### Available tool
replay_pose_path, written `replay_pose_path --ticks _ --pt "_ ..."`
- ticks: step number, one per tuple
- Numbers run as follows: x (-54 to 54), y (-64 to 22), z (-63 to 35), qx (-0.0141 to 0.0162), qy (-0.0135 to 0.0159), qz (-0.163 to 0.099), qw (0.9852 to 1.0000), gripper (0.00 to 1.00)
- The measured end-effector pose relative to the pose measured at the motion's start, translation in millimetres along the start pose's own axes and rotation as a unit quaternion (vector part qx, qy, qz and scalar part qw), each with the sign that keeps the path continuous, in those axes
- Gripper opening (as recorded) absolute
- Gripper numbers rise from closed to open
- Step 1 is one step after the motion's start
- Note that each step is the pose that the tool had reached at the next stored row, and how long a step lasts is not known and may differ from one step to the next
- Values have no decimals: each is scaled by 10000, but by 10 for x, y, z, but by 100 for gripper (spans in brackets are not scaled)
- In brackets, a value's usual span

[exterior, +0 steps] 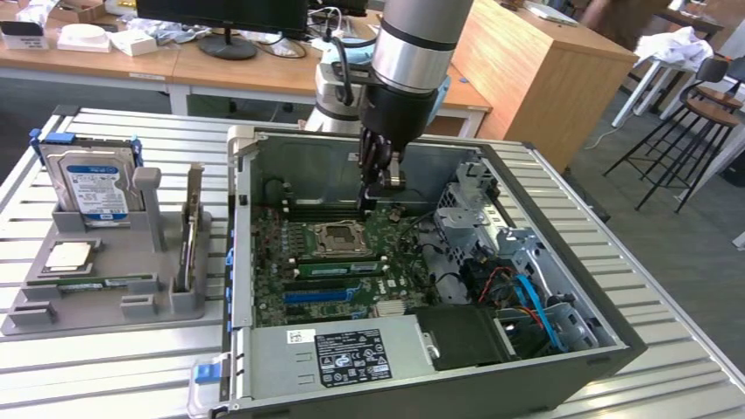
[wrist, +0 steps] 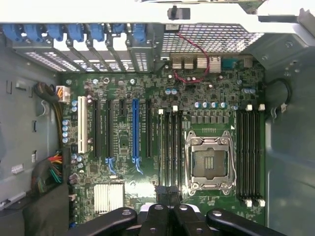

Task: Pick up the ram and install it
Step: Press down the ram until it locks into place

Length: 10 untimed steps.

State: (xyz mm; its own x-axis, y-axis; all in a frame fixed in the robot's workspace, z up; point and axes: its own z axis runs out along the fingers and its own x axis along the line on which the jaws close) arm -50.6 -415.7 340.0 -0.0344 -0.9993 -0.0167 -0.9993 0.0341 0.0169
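Closed black gripper (exterior: 382, 194) hangs inside the open grey computer case (exterior: 605, 349), empty above the slim green ram stick (wrist: 167, 191) standing in the black memory slots (wrist: 170, 142) beside the motherboard's silver processor socket (wrist: 210, 164).

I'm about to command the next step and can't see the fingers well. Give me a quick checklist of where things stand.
1. Gripper shut: ok.
2. Ram between the fingers: no; the fingers are shut on nothing.
3. Gripper inside the open computer case, above the motherboard: ok.
4. Gripper lined up with the memory slots beside the CPU socket: ok in the wrist view.
5. Those slots free of a stick: no, a green stick stands in one.
6. Grey tray: one green stick lies in it, ok.
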Motion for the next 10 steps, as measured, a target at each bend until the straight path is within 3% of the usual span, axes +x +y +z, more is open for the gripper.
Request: replay_pose_path --ticks 5,10 --pt "0 0 3 7 -8 429 9991 10" --pt "0 0 7 15 -15 886 9961 10"
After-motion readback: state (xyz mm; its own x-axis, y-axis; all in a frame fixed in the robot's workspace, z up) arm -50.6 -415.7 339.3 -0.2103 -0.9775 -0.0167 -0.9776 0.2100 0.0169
